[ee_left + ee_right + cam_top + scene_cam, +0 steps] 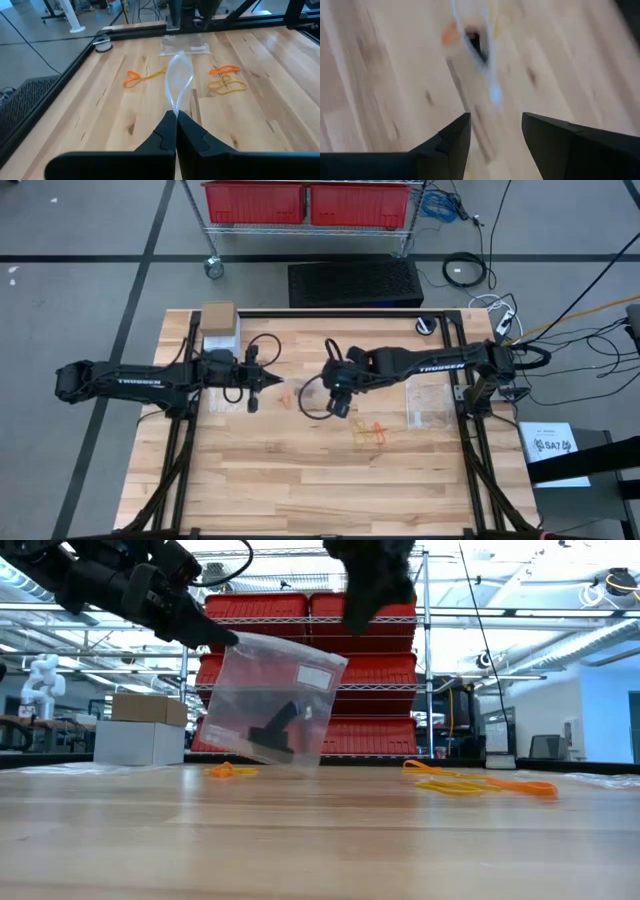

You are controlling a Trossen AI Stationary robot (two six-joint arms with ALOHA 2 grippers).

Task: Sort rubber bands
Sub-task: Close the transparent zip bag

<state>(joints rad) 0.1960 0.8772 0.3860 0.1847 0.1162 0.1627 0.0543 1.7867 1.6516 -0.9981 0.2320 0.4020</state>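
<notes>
Left gripper (222, 637) clenched on the clear bag (268, 705), right gripper (340, 402) released just above it; nearest rubber bands (372, 433) lie lower right.

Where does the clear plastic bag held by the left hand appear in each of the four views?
High view: clear plastic bag near the middle, between the left hand and the right hand.
Low view: bag hangs left of centre, pinched at its top corner.
Left wrist view: bag edge-on, just beyond the shut fingertips.
Right wrist view: blurred, upper middle.
Shared landmark: the orange rubber bands on the table.
</notes>
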